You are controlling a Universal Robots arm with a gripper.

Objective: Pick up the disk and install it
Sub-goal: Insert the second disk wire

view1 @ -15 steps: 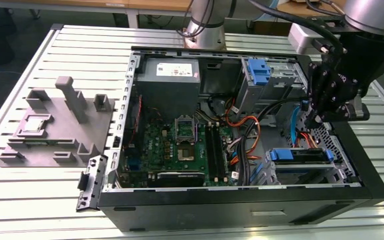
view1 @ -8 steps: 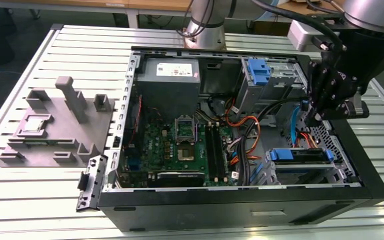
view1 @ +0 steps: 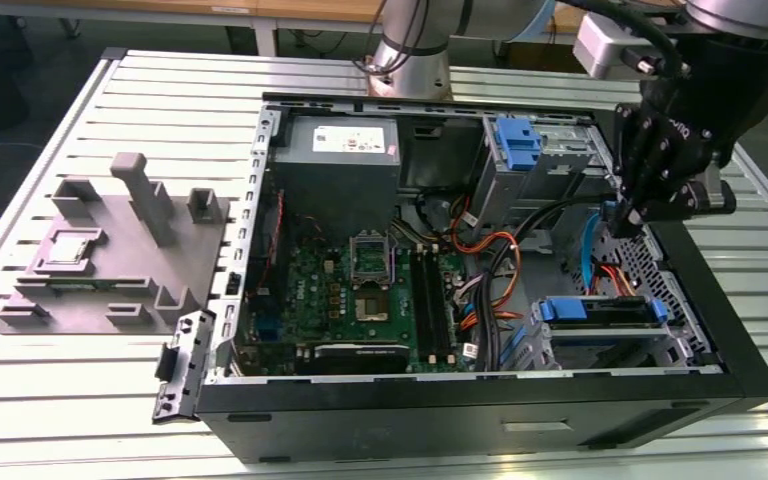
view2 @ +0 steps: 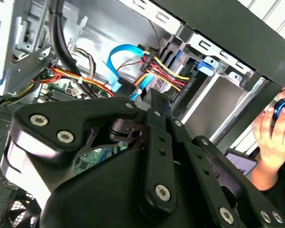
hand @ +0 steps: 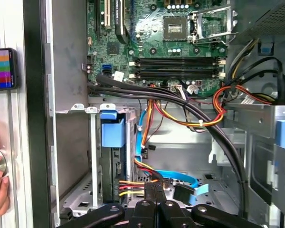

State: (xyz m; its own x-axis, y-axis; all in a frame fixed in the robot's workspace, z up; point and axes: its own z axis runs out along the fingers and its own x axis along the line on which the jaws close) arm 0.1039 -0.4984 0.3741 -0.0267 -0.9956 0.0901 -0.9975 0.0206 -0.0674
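Disk point(view1: 602, 311) sitting in drive bay of open computer case point(view1: 704, 330), blue frame showing, near case's front corner at exterior view's right. Gripper point(view1: 620, 222) hanging just above case interior, beyond disk, holding nothing; fingers pressed together in both wrist views. Person's hand point(view2: 274, 127) resting outside case wall, gripping blue knob

An open black computer case point(view1: 491, 415) lies on the slatted bench point(view1: 77, 400), its green motherboard point(view1: 351, 290) exposed, with orange and yellow cables point(hand: 180, 116) beside it. A grey moulded fixture point(view1: 111, 250) sits just beside the case, towards the exterior view's left.
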